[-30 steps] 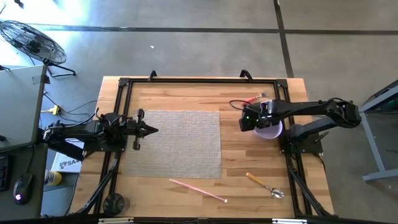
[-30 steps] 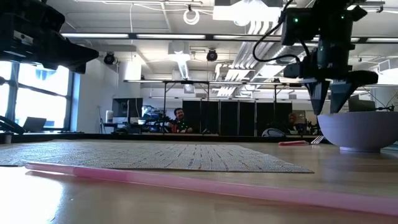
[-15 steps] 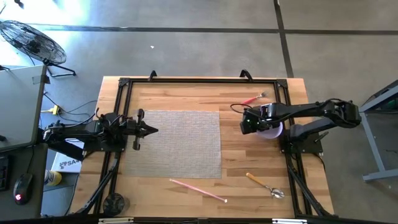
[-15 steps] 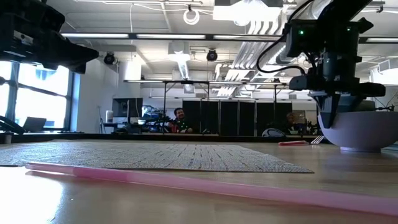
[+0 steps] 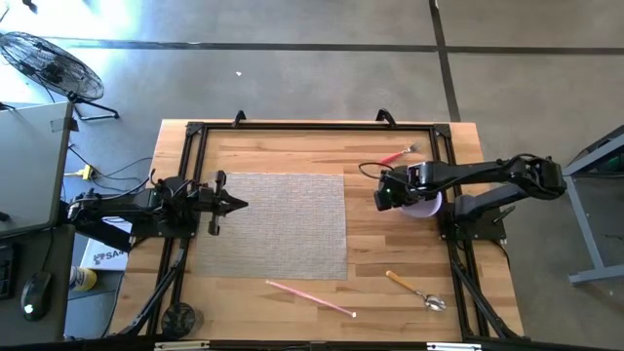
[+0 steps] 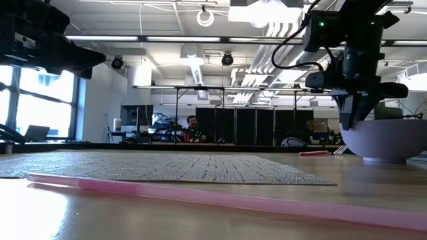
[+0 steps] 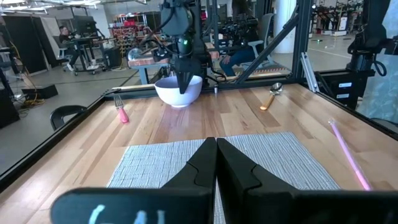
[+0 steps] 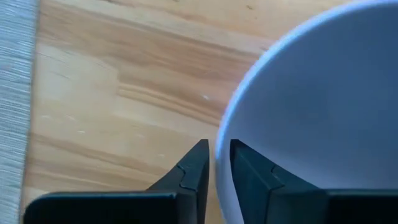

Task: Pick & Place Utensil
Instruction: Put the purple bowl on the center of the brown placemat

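Note:
A white bowl stands on the wooden table right of the grey placemat. My right gripper is at the bowl's left rim, still closing around it. Three utensils lie untouched on the wood. A pink-handled fork is beyond the bowl. A gold-handled spoon is near the front right. A long pink stick is in front of the placemat. My left gripper hovers shut over the placemat's left edge. My right gripper straddles the bowl's rim on the side facing the placemat. One finger is outside the wall and the other finger is inside. The fingers come from above, pointing down. The bowl stands upright on the table.
A black frame runs around the tabletop. The fork lies close behind the bowl, near the frame's far right corner. Bare wood lies between the bowl and the spoon. People sit in the room beyond the table.
My right gripper came down slightly at the bowl's left rim, and its fingers went from spread to nearly shut around the rim. The bowl has stayed where it was on the table.

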You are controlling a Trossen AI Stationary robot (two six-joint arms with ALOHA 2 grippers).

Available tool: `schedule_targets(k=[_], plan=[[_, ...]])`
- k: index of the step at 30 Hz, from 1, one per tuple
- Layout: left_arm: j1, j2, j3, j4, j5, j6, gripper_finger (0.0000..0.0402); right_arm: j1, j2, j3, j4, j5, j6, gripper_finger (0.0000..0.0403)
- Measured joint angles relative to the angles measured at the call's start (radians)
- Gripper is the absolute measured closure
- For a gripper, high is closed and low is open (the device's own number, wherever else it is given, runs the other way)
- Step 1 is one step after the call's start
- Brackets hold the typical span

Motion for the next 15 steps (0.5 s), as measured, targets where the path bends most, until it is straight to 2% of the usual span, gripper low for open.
schedule_targets(k=[15], plan=[[0.0,0.0,0.0,0.0,0.0,0.0,0.04,0.0,0.079,0.018,-0.052,-0.008,-0.052,0.0348]])
